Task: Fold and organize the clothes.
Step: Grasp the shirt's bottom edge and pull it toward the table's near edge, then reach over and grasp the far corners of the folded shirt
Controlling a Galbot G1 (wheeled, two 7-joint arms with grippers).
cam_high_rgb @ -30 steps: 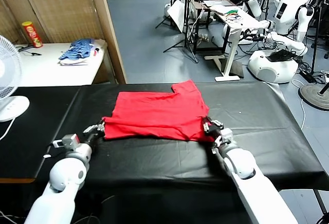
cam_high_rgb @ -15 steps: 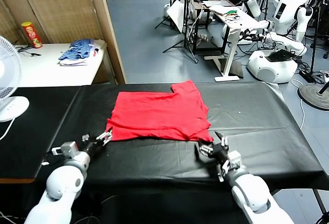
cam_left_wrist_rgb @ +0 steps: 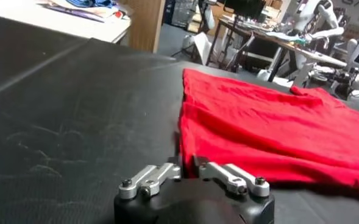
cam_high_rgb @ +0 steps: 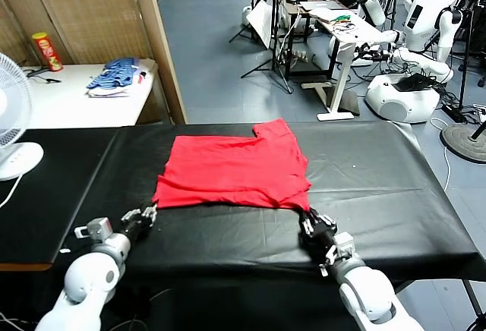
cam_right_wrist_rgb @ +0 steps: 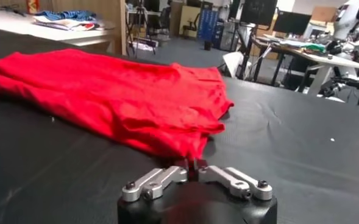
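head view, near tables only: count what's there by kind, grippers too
bright red cotton T-shirt, part folded on the black table: 1
blue patterned clothes pile: 1
red snack can: 1
white fan: 1
grippers, left and right, both shut: 2
total: 6

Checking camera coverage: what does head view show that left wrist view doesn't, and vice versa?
Head only: the right gripper at the T-shirt's near right corner, the left gripper seen from above at the near left corner, the whole shirt outline, the fan, the red can.

Left wrist only: a close look at the left gripper's jaws, shut at the shirt's corner; whether they pinch cloth cannot be told.

Both: the red shirt lying on the black table, and the blue clothes pile on the side table.
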